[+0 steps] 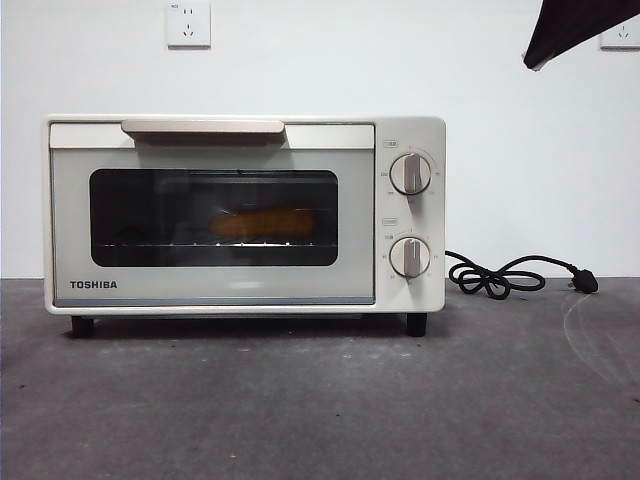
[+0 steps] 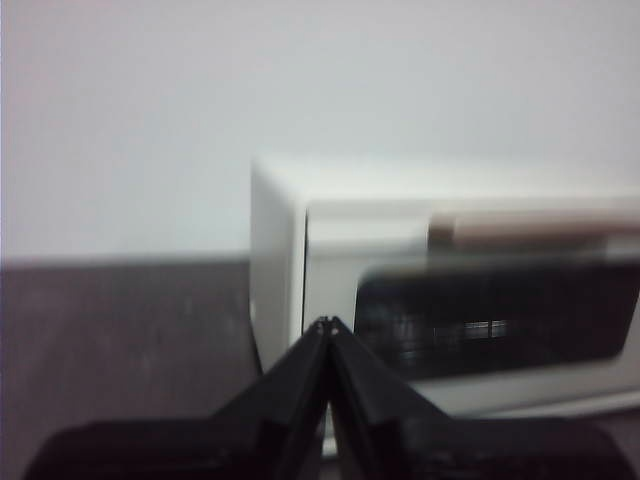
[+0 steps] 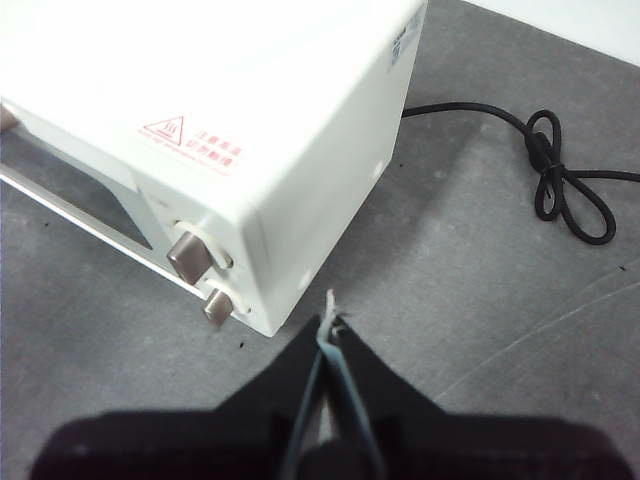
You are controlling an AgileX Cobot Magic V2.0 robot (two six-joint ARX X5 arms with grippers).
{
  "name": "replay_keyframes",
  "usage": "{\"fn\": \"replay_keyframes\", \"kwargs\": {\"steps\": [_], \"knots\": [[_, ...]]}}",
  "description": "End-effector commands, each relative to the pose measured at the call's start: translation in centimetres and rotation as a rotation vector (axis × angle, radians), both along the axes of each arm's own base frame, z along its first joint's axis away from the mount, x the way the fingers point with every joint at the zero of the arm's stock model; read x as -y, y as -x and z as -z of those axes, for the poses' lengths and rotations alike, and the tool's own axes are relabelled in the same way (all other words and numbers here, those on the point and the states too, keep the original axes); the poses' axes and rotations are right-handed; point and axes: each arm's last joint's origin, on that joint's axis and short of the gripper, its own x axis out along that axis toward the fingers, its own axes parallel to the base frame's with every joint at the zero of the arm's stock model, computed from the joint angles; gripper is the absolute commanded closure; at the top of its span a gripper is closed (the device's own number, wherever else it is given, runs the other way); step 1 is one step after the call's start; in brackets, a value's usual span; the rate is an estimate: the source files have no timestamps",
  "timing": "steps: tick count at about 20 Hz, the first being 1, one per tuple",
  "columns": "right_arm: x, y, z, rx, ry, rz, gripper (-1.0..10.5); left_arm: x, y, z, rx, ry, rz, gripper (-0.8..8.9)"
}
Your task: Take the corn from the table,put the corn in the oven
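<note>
A cream-white boxy oven (image 1: 245, 215) sits on the dark grey, mottled matte table (image 1: 320, 410), door shut. Left to right across its front: black "TOSHIBA" lettering at the lower left corner, a flat bar handle (image 1: 203, 126) along the top edge, a wide dark glass window w/ rounded corners, then two round knobs (image 1: 410, 173) stacked on the right panel, w/ small markings too tiny to read. Through the glass, the corn (image 1: 265, 222) shows as a dim orange cob lying lengthwise on the wire rack inside.

Right of the oven, a black cord (image 1: 495, 277) lies knotted in a loose loop, its plug resting near the table's back edge. Table in front of the oven is bare, w/ plenty of room on both sides. White wall behind carries two sockets.

Left gripper (image 2: 328, 325) hangs off the oven's left front corner, tips pressed together, holding nothing. Right gripper (image 3: 331, 322) hovers above the oven's right front corner, tips likewise together & empty. A red hot-surface warning label (image 3: 192, 137) is on the oven top; its text is too small to read.
</note>
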Motion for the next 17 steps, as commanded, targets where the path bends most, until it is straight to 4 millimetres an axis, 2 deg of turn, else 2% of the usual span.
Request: {"fn": "replay_keyframes", "kwargs": {"steps": [1,5,9,17], "knots": [[0.0,-0.1,0.0,0.005,0.003,-0.001,9.5,0.0,0.0,0.3,-0.008,-0.016,-0.004,8.17],[0.0,-0.1,0.0,0.005,0.003,-0.001,9.5,-0.1,-0.1,1.1,-0.091,-0.021,-0.017,8.17],[0.0,-0.1,0.0,0.005,0.003,-0.001,9.5,-0.1,0.1,2.7,-0.254,-0.043,-0.024,8.17],[0.0,-0.1,0.0,0.005,0.003,-0.001,9.5,-0.1,0.0,2.7,-0.254,-0.039,-0.034,8.17]]}}
